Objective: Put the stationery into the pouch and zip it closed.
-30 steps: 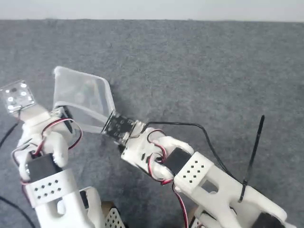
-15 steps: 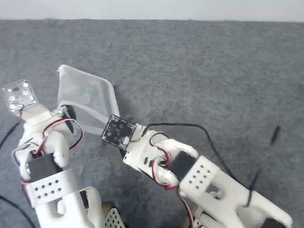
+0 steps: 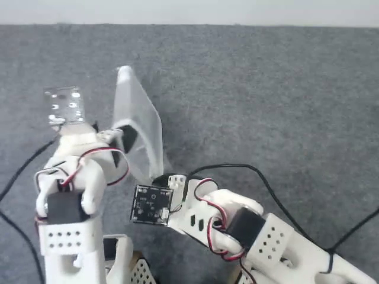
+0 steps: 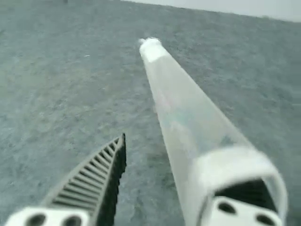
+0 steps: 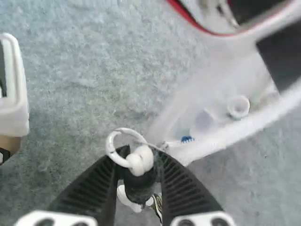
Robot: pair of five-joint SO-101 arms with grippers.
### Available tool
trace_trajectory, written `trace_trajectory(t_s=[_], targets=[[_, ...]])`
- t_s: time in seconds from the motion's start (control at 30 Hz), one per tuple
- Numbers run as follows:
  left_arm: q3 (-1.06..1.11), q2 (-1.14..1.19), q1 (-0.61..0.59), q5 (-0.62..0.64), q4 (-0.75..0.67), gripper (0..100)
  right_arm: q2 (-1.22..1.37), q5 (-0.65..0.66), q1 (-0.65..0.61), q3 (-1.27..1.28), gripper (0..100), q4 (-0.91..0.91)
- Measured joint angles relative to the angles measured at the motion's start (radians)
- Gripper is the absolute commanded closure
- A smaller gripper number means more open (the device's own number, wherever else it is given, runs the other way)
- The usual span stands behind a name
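Pouch point(image 3: 141, 127) upright beside left gripper point(image 3: 125, 138), its grip impossible to tell; right gripper point(image 5: 136, 175) clamped on zipper pull point(image 5: 139, 160).

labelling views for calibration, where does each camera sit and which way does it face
High view: fixed above the arms, looking down over the table; both arms in frame, left gripper and right gripper at the pouch.
Left wrist view: on the left arm, looking along its gripper at the pouch edge-on.
Right wrist view: on the right arm, looking down its gripper, shut on the zipper pull; left arm behind.
Shared: the pouch, in all three.
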Motion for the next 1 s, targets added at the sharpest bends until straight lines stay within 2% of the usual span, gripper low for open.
trace_trajectory(t_s=[0.17,0.37,0.73,0.9,1.0], targets=[[-0.069,0.0,0.169,-0.137,0.081,70,-0.109,0.003,0.0,0.002,99.2,0.009],[-0.189,0.0,0.276,-0.295,0.213,71,-0.244,0.003,0.0,0.002,99.2,0.046],[-0.463,-0.011,0.285,-0.324,0.436,71,-0.264,0.003,-0.002,0.002,99.2,0.048],[-0.543,-0.012,0.224,-0.342,0.489,71,-0.264,0.003,0.011,0.002,99.2,0.048],[-0.571,-0.012,0.166,-0.423,0.517,71,-0.265,0.003,0.054,0.0,99.2,0.048]])
